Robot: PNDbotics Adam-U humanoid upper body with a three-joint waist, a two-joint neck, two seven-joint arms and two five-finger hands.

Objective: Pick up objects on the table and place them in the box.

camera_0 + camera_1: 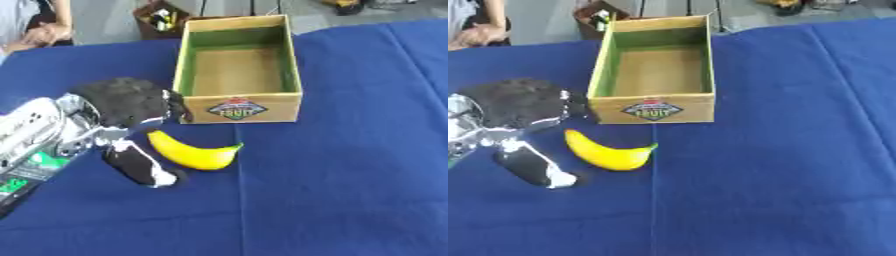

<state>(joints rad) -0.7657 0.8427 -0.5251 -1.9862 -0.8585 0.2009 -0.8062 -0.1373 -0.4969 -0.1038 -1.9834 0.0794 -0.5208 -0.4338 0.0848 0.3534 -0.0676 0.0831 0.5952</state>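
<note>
Banana [192, 152], plain yellow, curved, green-tipped, lies beside left hand [131, 102], seemingly open.

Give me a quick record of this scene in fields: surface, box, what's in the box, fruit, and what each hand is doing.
surface: table with blue cloth
box: wooden box with a fruit label on the front, open top, green inner walls
box contents: nothing visible inside
fruit: yellow banana lying on the cloth just in front of the box, not held
left hand: left hand beside the banana, thumb extended near it, not gripping
right hand: not in view
</note>
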